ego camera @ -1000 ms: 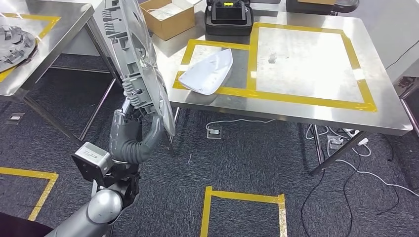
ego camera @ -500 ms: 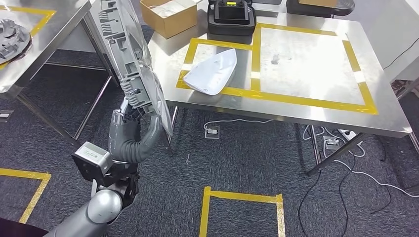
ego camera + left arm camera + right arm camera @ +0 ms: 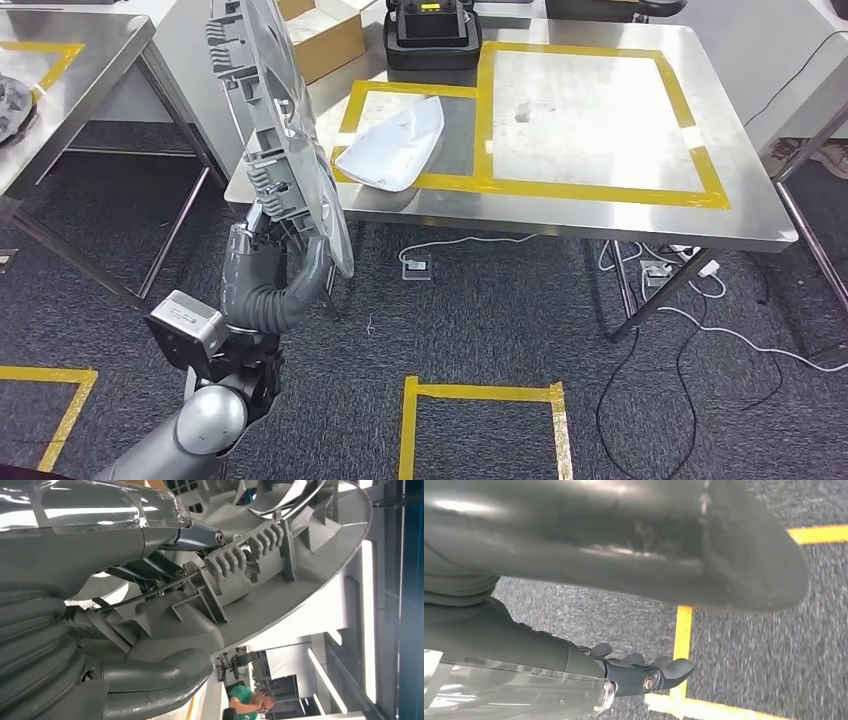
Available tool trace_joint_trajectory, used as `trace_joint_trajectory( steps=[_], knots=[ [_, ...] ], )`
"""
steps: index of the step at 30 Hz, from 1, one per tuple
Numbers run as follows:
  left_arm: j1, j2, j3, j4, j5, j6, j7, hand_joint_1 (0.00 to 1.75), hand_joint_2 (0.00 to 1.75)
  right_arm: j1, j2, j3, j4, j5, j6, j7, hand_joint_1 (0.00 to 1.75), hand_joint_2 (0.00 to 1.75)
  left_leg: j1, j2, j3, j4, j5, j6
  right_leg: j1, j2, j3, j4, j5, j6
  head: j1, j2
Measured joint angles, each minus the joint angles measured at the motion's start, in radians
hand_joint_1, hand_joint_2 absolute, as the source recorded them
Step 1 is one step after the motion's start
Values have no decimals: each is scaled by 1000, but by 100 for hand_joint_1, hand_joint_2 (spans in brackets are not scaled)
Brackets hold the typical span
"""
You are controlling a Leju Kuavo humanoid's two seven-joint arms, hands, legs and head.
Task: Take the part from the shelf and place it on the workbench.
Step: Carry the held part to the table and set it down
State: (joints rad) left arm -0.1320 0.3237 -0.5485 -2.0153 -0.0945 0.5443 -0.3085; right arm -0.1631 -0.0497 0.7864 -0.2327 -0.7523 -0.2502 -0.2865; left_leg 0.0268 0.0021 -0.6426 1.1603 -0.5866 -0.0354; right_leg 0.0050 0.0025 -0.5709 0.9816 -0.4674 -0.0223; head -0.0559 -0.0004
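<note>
- The robot's left hand point(image 3: 268, 262) rises from the lower left of the head view, fingers and thumb closed around the bottom edge of the part point(image 3: 272, 120).
- The part, a long grey plastic panel with ribbed clips along its back, stands nearly upright in that grasp, above the carpeted floor point(image 3: 500, 320) and just in front of the near left corner of the surface point(image 3: 600, 215).
- In the left wrist view the thick grey thumb point(image 3: 155, 677) presses beneath the panel's moulded ribs point(image 3: 250, 555), with the dark fingers point(image 3: 195, 532) hooked over them from the other side.
- The right hand point(image 3: 644, 672) hangs over the carpet near a strip of yellow tape point(image 3: 683, 630), its dark fingers curled inward with nothing between them.
- A yellow tape square point(image 3: 480, 392) marks the floor in front of the robot, and loose cables point(image 3: 690, 320) trail beneath the surface.
- On the steel surface, a white curved shell point(image 3: 392, 147) lies across the smaller of two yellow-taped boxes point(image 3: 590, 190).
- At the far edge sit a black device point(image 3: 432, 35) and an open cardboard box point(image 3: 322, 42).
- A second steel table point(image 3: 70, 90) stands to the left.
</note>
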Motion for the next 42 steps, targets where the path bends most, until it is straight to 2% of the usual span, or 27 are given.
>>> trace_joint_trajectory(
  steps=[2,3,4,6,7,9,12,14,16,17,18,19,20,21,23,24,27,28,30,32,33,34,35,36,38,39,42],
  knots=[
    [1,0,0,1,0,0,1,175,175,2,0,0,0,0,0,0,0,0,-1,-5,-55,110,-41,-2,3,5,-1,3,-1,-3,-2,0],
    [2,0,0,1,0,0,1,175,175,3,0,-1,0,0,0,-1,0,0,-1,-5,-65,126,-35,-2,5,9,-1,5,-3,-4,-2,0],
    [2,0,0,1,0,0,1,175,175,4,0,-1,0,0,0,-1,0,0,-1,-5,-57,105,-11,-2,5,13,-1,9,-5,-3,-2,0],
    [3,1,0,2,0,0,1,175,175,3,0,-1,0,0,0,-1,0,0,0,-11,-2,-8,55,1,5,21,-1,20,-13,2,-2,0],
    [2,0,0,2,0,0,1,175,175,3,0,-1,0,0,0,-1,0,0,0,-18,23,-60,74,3,6,25,-5,29,-18,7,-1,0],
    [3,0,0,1,0,0,1,175,175,3,0,-1,0,0,0,-1,0,0,-2,-28,45,-105,79,11,6,32,-11,40,-24,17,-1,0],
    [2,0,0,1,0,0,1,175,175,5,0,-1,0,0,0,-1,0,0,-2,-22,46,-111,83,25,4,34,-16,45,-29,31,-1,0],
    [2,0,0,1,0,0,1,175,175,4,1,-1,0,0,0,-1,0,0,3,-14,48,-115,85,34,1,22,-42,103,-66,44,3,0],
    [2,0,0,0,0,0,1,175,175,3,2,-1,0,0,0,-2,0,0,3,-6,49,-115,84,38,-4,8,-99,226,-127,56,7,0],
    [2,0,0,0,0,0,1,175,175,3,2,-1,0,0,0,-2,0,0,3,-3,49,-115,84,39,-7,5,-128,283,-146,59,7,0],
    [2,0,0,0,0,0,1,175,175,4,2,-1,0,0,0,-2,0,0,3,0,49,-115,84,39,-8,3,-144,311,-148,60,7,0],
    [2,0,0,0,0,0,1,175,175,5,2,-1,0,0,0,-2,0,0,3,3,50,-115,83,38,-9,3,-142,302,-130,59,7,0],
    [2,0,0,0,0,0,1,175,175,5,2,-1,0,0,0,-2,0,0,3,6,51,-115,82,37,-10,2,-122,257,-97,56,7,0],
    [2,0,0,0,0,0,1,175,175,5,2,-1,0,0,0,-2,0,0,3,8,52,-115,81,36,-9,0,-90,189,-59,50,7,0],
    [2,0,0,0,0,0,1,175,175,3,1,-1,0,0,0,-1,0,0,0,13,52,-115,80,30,-4,-7,-34,73,-18,39,7,0],
    [2,0,0,0,-1,0,1,175,175,2,1,-1,0,0,0,-1,0,0,0,15,52,-116,80,25,0,-9,-22,46,-14,34,6,0],
    [2,0,0,0,-1,0,1,175,175,5,0,-2,1,-2,0,-1,0,0,2,19,54,-121,78,7,3,-4,-16,26,-13,19,5,0],
    [3,0,-1,0,-2,0,1,175,175,6,0,-2,1,-2,0,-1,0,0,2,16,51,-111,68,4,2,-3,-12,19,-9,13,4,0],
    [3,-1,-1,0,-2,0,0,175,175,5,0,-2,1,-3,-1,-2,0,0,2,3,15,-33,17,2,-1,-2,-7,7,-2,3,0,0],
    [5,-1,-1,0,-3,0,0,175,175,6,0,-2,1,-4,-2,-2,0,0,0,-5,-47,90,-36,1,2,1,-6,7,-2,-2,-3,0],
    [6,-1,-1,0,-3,0,0,175,175,7,0,-2,1,-4,-3,-2,0,0,0,-5,-68,127,-42,1,3,3,-6,8,-4,-3,-4,0],
    [7,-1,-1,0,-3,0,0,175,175,8,0,-2,1,-5,-3,-2,0,0,0,-5,-72,128,-27,0,4,6,-6,11,-5,-3,-3,0],
    [7,-1,-1,0,-3,0,0,175,175,8,0,-2,1,-5,-3,-2,0,0,0,-4,-56,90,6,1,4,8,-5,15,-9,-2,-4,0],
    [7,-1,-1,0,-3,0,0,175,175,8,0,-2,0,-5,-2,-2,0,0,1,-4,-28,27,43,1,4,11,-5,21,-13,1,-4,0],
    [7,-1,-1,0,-3,0,0,175,175,7,0,-2,0,-5,-2,-2,0,0,-1,-6,23,-76,84,5,5,17,-9,38,-25,12,-4,0],
    [7,-1,-1,0,-3,0,0,175,175,7,0,-2,0,-6,-3,-2,0,0,-2,-7,33,-97,85,9,6,18,-12,44,-29,16,-4,0],
    [7,-2,-1,0,-3,-2,0,175,175,7,0,-3,1,-11,-12,-2,0,0,-3,-9,34,-102,84,25,4,20,-15,48,-32,27,-3,0]
  ],
)
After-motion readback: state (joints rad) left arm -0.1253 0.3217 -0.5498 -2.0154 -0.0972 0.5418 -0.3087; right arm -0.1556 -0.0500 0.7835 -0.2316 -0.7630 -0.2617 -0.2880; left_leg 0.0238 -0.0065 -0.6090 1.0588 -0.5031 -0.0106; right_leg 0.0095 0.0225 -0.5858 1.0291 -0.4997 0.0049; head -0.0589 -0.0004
